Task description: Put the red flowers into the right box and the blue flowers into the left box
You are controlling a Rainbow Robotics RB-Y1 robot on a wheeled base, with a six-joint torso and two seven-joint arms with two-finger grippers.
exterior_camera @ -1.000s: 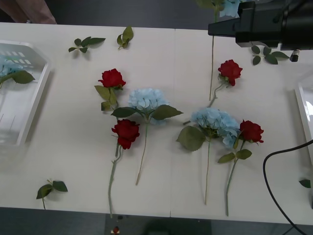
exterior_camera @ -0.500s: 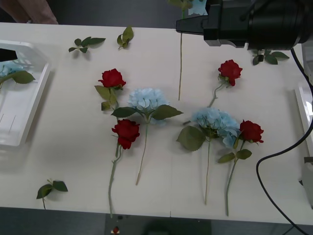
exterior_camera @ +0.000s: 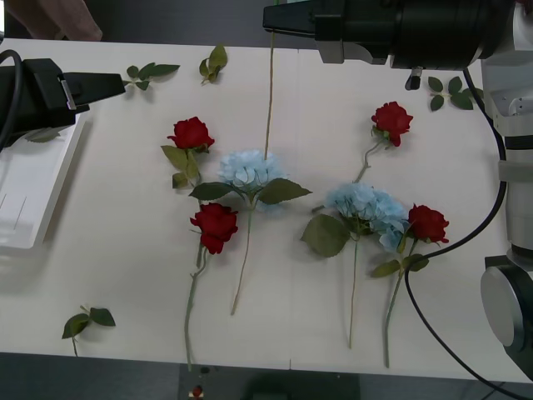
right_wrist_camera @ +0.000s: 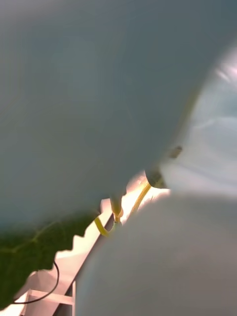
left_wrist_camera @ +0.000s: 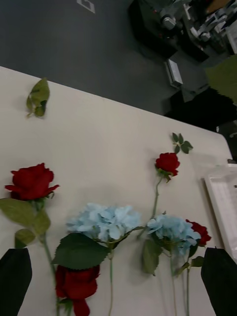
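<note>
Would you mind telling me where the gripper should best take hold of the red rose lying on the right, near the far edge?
Probably the bare stem just below the bloom of that red rose, from straight above: it lies flat, its bloom apart from the other flowers.

— What has moved, as you see it?
— The black right arm (exterior_camera: 400, 29) carried its long thin green stem (exterior_camera: 269, 92) leftward; the black left gripper (exterior_camera: 100, 83) entered beside the shallow white left tray (exterior_camera: 33, 192).

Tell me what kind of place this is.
Probably a robotics lab or test room, not a florist's. Artificial red roses and blue hydrangeas lie spread on a plain white table beside a white sorting tray, with dark equipment on the floor behind.
</note>
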